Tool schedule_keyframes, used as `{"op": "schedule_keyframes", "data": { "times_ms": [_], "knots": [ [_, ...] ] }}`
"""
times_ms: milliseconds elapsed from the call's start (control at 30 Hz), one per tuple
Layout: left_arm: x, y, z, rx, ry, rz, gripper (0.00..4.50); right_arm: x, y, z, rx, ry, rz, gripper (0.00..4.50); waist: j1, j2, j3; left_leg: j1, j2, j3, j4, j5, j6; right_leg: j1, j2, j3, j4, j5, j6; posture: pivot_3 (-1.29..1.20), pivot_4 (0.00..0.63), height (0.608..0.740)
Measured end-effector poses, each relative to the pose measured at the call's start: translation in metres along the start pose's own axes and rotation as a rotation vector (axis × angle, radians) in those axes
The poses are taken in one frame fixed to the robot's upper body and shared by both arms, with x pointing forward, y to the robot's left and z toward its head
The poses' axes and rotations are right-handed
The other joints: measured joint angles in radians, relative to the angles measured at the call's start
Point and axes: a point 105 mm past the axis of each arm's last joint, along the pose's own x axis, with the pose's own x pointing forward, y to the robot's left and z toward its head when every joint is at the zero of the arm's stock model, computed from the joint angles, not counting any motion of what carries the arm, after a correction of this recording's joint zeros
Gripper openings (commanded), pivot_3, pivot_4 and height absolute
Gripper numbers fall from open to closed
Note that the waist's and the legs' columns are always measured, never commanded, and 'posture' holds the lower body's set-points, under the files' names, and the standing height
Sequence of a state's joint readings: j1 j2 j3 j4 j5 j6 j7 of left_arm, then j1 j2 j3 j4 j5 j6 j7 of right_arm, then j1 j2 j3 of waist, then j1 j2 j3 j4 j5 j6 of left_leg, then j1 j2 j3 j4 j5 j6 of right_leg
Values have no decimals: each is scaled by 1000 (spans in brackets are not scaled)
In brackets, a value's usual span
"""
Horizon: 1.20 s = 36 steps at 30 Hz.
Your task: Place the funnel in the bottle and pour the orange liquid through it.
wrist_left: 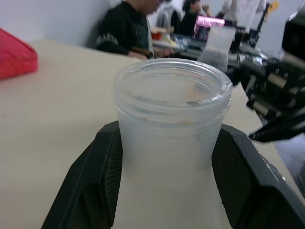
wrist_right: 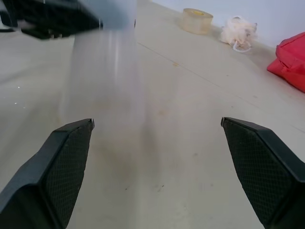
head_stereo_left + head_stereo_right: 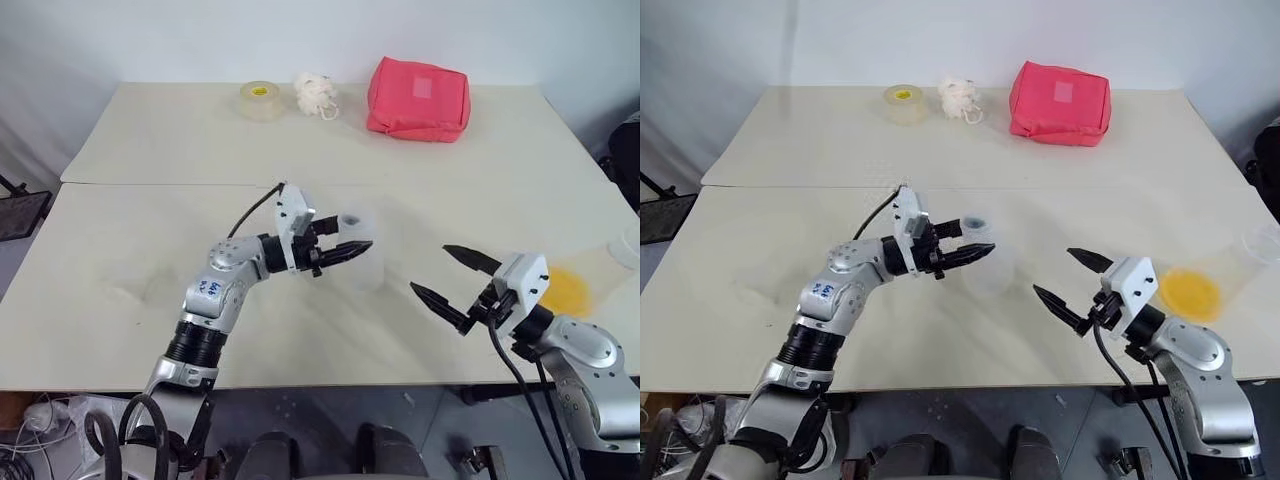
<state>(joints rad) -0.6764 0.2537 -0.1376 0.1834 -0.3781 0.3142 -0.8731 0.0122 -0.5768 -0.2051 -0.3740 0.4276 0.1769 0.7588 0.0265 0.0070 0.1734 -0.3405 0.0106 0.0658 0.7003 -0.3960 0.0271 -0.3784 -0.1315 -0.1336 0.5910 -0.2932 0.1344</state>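
The task looks barely begun. Low right of the frame, the right claw (image 3: 451,287) gapes wide and empty; the orange liquid (image 3: 568,291) sits at the right edge. At centre the left claw (image 1: 167,157) clasps the bottle (image 1: 169,138), mouth bare, no funnel in it. The pale surface (image 3: 150,240) carries a tape roll (image 3: 260,99), white wad (image 3: 316,95) and red pouch (image 3: 418,99) far back; seated people (image 1: 126,28) beyond.
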Motion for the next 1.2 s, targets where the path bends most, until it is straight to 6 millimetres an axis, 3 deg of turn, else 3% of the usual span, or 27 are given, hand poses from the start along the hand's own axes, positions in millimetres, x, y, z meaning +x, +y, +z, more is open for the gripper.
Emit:
{"op": "schedule_keyframes", "data": {
  "times_ms": [100,133,300,733,867,1033,1200],
  "knots": [
    [0,4,-3,10,21,8,2321,-2,2,0,1,2,-9,4500,0,0,0,0,0,0,0,0,0,0,0,0,0,0,0,0,150,740],
    [1,4,-4,18,29,6,3046,-2,2,-1,3,5,-14,4500,0,0,0,0,0,0,0,0,0,0,0,0,0,0,0,0,150,740],
    [4,-1,-4,46,49,-35,4476,-4,2,-3,8,11,-29,4500,0,0,0,0,0,0,0,0,0,0,0,0,0,0,0,0,150,740],
    [-11,-2,-2,7,124,-155,4476,-8,1,-2,4,15,-43,4500,0,0,0,0,0,0,0,0,0,0,0,0,0,0,0,0,150,740],
    [-21,5,8,27,161,-158,4476,-12,3,-1,-3,15,-48,4500,-1,0,0,0,0,0,0,0,0,0,0,0,0,0,0,0,150,740],
    [-59,33,42,101,171,-38,4476,-15,4,-1,-3,28,-25,4500,-3,0,0,0,0,0,0,0,0,0,0,0,0,0,0,0,150,740],
    [-108,51,49,136,197,177,4476,-15,6,4,-6,19,46,4500,-6,1,0,1,1,-1,-1,0,0,0,0,1,1,0,0,0,150,740]
  ]
}}
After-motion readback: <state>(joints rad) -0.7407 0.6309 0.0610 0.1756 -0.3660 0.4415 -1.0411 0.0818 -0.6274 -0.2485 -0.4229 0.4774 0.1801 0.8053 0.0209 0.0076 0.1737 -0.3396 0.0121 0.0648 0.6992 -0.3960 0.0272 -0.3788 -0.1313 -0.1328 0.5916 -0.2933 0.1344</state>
